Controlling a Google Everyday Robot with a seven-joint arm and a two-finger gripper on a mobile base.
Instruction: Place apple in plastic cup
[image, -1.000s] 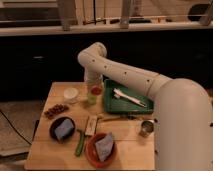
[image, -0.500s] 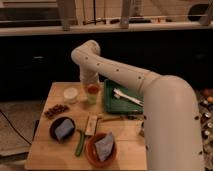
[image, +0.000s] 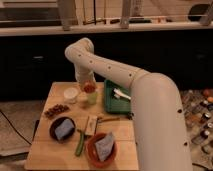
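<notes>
The apple (image: 90, 88), small, round and orange-red, is held in the air by my gripper, near the plastic cup (image: 92, 98). The cup is a pale yellow-green tumbler standing at the back middle of the wooden table (image: 50, 150). My gripper (image: 85, 81) hangs straight down from the wrist, just above and behind the apple, holding it. The white arm runs from the lower right up to an elbow (image: 80, 50) over the table's back edge.
A white cup (image: 71, 94) stands left of the plastic cup, with a heap of reddish-brown bits (image: 56, 109) further left. A green tray (image: 116, 99) lies to the right. In front are a dark bowl (image: 62, 128), an orange bowl (image: 102, 148) and a green vegetable (image: 80, 145).
The arm's elbow has swung left and higher. The forearm now covers the table's right side and hides the metal cup. The apple has moved left with my gripper.
</notes>
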